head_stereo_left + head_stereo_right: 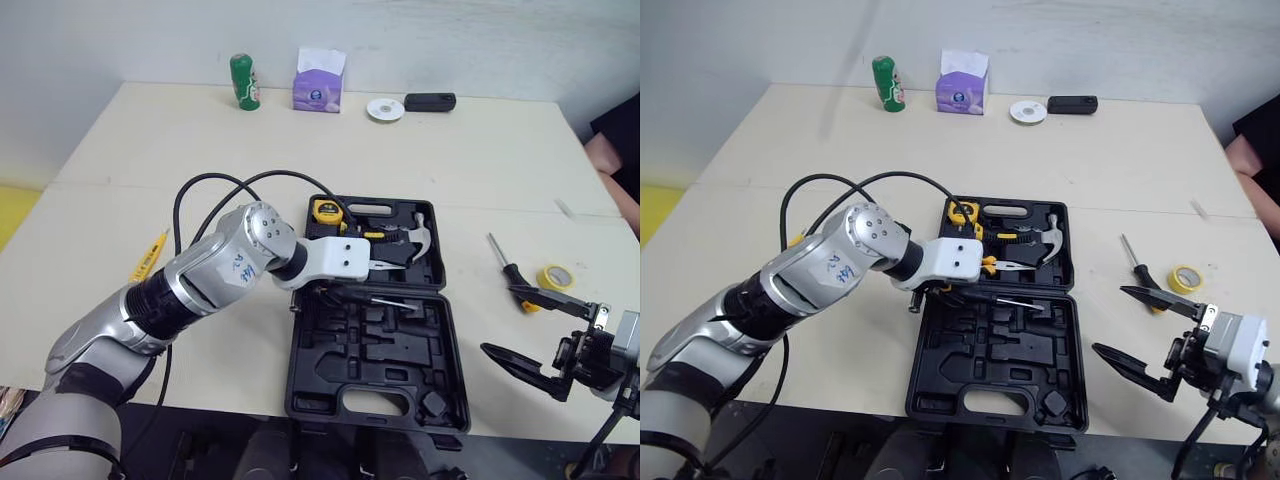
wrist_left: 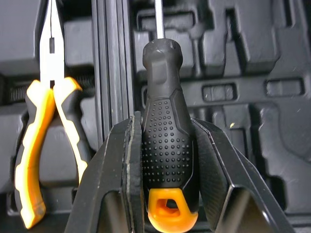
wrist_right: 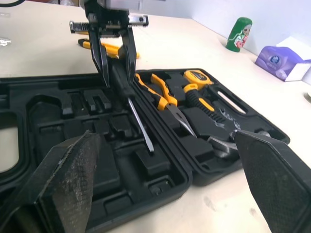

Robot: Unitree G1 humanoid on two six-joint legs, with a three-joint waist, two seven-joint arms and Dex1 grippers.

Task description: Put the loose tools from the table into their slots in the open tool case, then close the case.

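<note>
The left hand [image 2: 163, 127] clamps the screwdriver [image 2: 164, 68] by its dimpled handle; light, stiff, likely grippier there than the shaft.

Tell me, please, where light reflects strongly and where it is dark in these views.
Left eye view: the table is evenly lit, without harsh glare. Left wrist view: the steel of the pliers shines, while the tool case is dark. Right wrist view: the screwdriver catches light along its shaft.
</note>
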